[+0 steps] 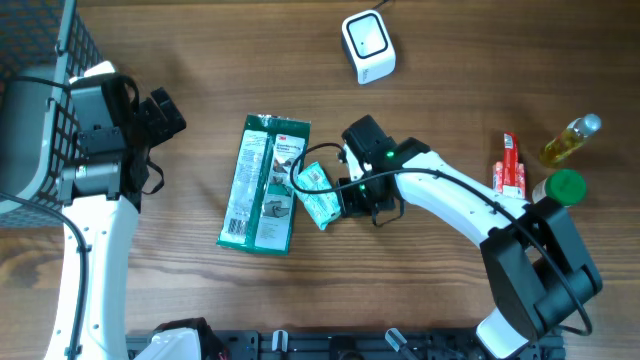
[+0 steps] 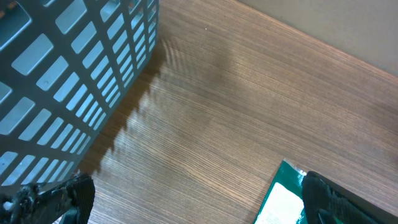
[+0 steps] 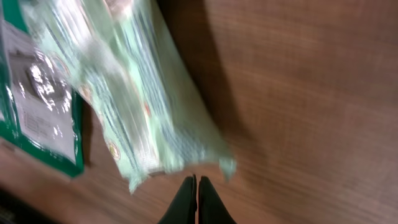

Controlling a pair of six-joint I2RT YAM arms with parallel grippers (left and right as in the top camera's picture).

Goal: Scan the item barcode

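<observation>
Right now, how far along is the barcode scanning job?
Done: the right fingers are at the light green packet, shut at its edge. In hand: the pickup; whether they truly pinch it, I cannot tell. Left: bringing the packet's barcode to the white scanner, which stands well apart from it. The left fingers hang open near the basket.

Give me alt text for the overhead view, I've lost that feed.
The right hand, shut, sits at the edge of a pale green packet that overlaps a larger dark green package mid-table; whether it grips is unclear. A white scanner stands at the top of the frame, and the open left hand hovers beside a basket at left.
</observation>
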